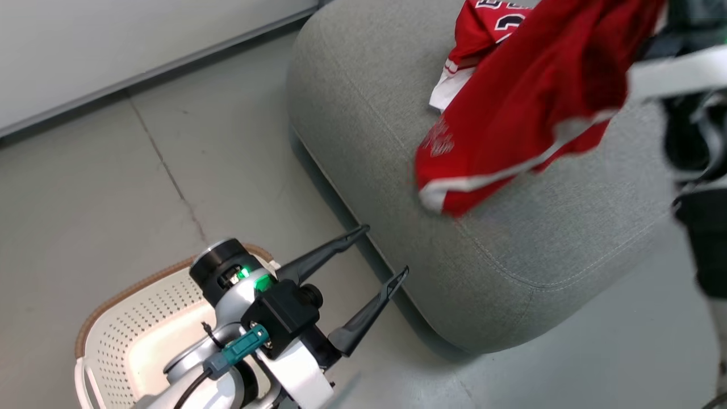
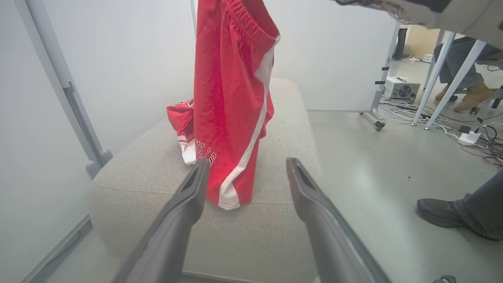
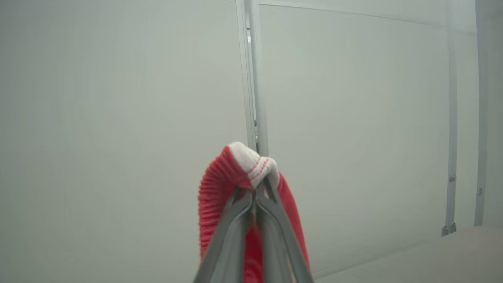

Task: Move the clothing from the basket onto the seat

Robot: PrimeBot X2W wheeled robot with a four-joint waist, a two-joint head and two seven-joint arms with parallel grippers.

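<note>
Right gripper (image 3: 257, 188) is clamped tight on the elastic waistband of the red shorts (image 1: 528, 96), which hang full length over the grey seat (image 1: 369, 113), hem down at the cushion; can't tell if it touches. Second piece, a red jersey (image 1: 483, 28), lies crumpled on the seat just behind the shorts, toward the wall. Left gripper (image 1: 386, 250) has fingers wide apart, holding nothing, hovering above the floor (image 1: 113, 170) between the basket (image 1: 130, 318) and the seat's near edge.
</note>
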